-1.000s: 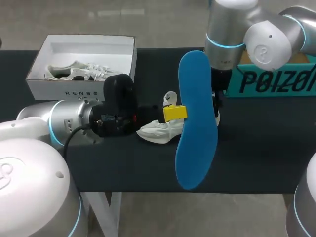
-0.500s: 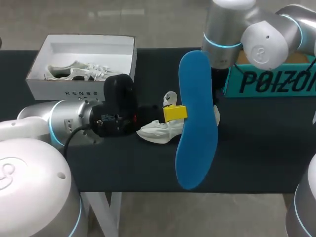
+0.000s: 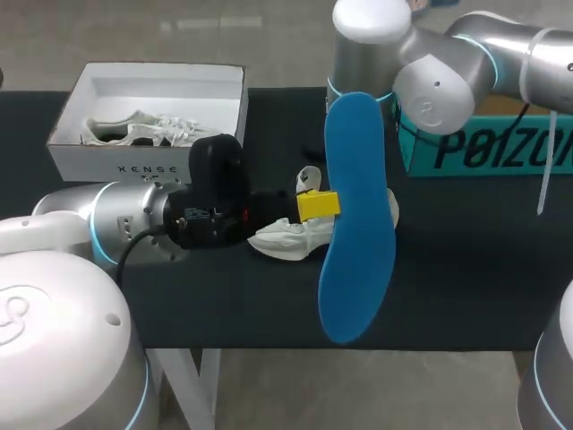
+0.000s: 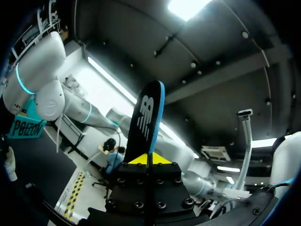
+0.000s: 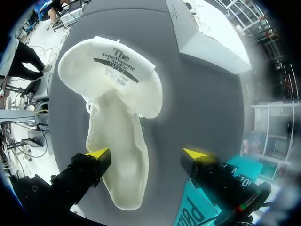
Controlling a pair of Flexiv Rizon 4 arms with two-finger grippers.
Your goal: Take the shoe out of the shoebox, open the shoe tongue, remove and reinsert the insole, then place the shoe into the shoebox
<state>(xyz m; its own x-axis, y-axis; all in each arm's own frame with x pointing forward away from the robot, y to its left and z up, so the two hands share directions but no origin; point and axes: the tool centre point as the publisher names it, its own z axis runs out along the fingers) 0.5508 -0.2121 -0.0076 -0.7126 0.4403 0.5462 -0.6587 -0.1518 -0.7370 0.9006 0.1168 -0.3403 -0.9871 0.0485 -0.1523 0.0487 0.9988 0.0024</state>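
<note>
Blue insole held upright, clamped in the left gripper.
The right arm has been swung left over the white shoe at mid-table. The right gripper is spread apart above it, probably readied for reinsertion.

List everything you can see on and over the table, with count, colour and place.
insole: 1, blue, held upright over the table in the left gripper
shoe: 1, white, on the table under the right gripper, tongue folded out
shoebox: 1, white, open, far left of the table
second shoe: 1, white, lying inside the shoebox
other box: 1, teal, far right of the table
table: 1, dark
left gripper: 1, yellow tips, shut on the insole
right gripper: 1, yellow tips, open, above the shoe
</note>
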